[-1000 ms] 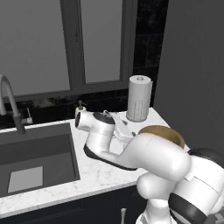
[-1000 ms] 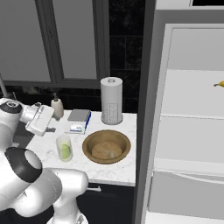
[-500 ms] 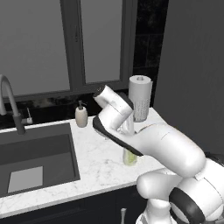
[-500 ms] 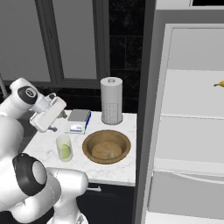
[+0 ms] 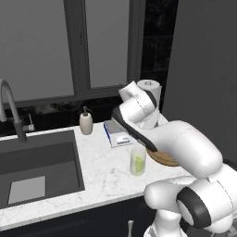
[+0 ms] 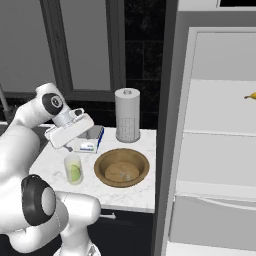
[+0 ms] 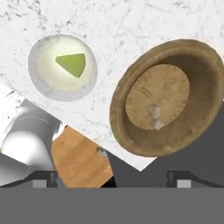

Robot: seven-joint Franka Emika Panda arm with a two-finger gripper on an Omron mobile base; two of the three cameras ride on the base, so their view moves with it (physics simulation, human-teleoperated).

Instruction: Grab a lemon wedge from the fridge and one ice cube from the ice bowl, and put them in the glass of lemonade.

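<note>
- Overhead, the end effector (image 6: 75, 127) hung above the marble tabletop (image 5: 99, 173), over the glass and the bowl; its fingertips were barely visible at the bottom of the hand view, so I could not tell how far apart they stood, and nothing showed between them.
- The glass (image 7: 63, 67) stood upright on the tabletop, just beside the bowl (image 7: 168, 96) without touching it.
- A wedge (image 7: 71, 64), yellow-green, floated in the pale liquid inside the glass.
- Two small pale ice cubes (image 7: 155, 117) lay touching on the bowl's flat bottom, slightly off centre.
- Behind the bowl stood a paper-towel roll (image 6: 127, 115); a blue-edged box (image 5: 116, 134) lay next to it, and a soap dispenser (image 5: 85, 122) stood farther along, near the sink (image 5: 37, 167).
- The fridge (image 6: 215, 150) stood open beside the tabletop, with a banana (image 6: 250, 96) on an upper shelf.
</note>
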